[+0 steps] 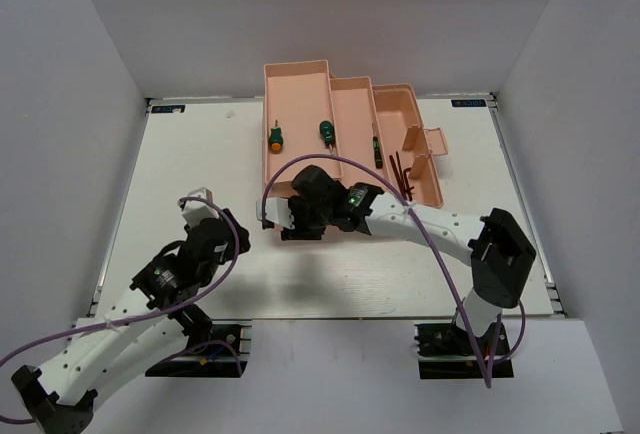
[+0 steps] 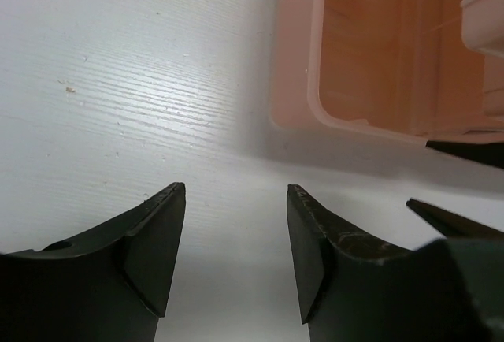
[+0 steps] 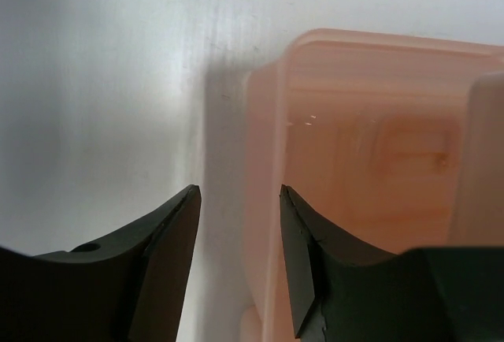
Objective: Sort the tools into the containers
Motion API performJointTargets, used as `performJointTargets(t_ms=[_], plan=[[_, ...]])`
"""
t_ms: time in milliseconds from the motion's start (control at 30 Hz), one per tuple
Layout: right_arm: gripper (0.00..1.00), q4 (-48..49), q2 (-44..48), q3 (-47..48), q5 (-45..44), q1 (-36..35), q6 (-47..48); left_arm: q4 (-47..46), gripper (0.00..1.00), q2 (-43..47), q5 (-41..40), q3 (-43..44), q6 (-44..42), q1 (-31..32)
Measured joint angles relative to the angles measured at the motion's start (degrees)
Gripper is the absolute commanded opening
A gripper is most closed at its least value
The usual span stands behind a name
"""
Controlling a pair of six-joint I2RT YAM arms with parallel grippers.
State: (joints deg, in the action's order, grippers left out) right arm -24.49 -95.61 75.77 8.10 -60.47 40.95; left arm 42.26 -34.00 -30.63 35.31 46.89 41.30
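Note:
The peach-pink toolbox (image 1: 298, 94) stands open at the table's back middle, its trays stepped out. A stubby green-and-orange screwdriver (image 1: 277, 136) lies in the left tray and a green-handled one (image 1: 326, 131) at its right side. A thin black-and-green screwdriver (image 1: 377, 146) and dark hex keys (image 1: 401, 174) lie further right. No blue-handled screwdriver shows. My right gripper (image 1: 287, 221) is open at the box's near left corner. In its wrist view the gripper (image 3: 236, 192) straddles the box wall (image 3: 264, 145). My left gripper (image 1: 201, 203) is open and empty over bare table (image 2: 236, 188).
The toolbox's near left corner (image 2: 303, 98) is up and to the right of my left gripper. The right arm's purple cable (image 1: 440, 254) loops over the table's middle. White walls close in the table on the left, right and back.

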Motion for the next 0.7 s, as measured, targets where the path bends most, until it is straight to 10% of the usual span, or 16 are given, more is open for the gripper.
performJointTargets(t_ms=[300, 367, 400, 500, 700], plan=[[0.52, 5.86, -5.79, -0.02, -10.45, -0.04, 2.01, -1.55, 0.79, 1.05, 4.37, -4.11, 0.17, 0.0], [0.5, 6.23, -7.76, 0.0, -11.02, -0.13, 2.45, -2.58, 0.68, 0.92, 5.84, -4.26, -0.55, 0.0], [0.47, 6.23, -8.55, -0.02, -11.17, -0.04, 2.67, -3.41, 0.38, 0.94, 6.47, -4.55, -0.79, 0.0], [0.07, 6.16, -9.79, 0.0, -10.97, 0.11, 3.3, -6.56, 0.0, 1.33, 8.81, -6.64, -1.31, 0.0], [0.0, 1.36, -9.86, 2.34, -7.61, 1.18, 1.2, -17.51, 0.12, 3.89, 16.79, -18.8, -0.63, 0.0]])
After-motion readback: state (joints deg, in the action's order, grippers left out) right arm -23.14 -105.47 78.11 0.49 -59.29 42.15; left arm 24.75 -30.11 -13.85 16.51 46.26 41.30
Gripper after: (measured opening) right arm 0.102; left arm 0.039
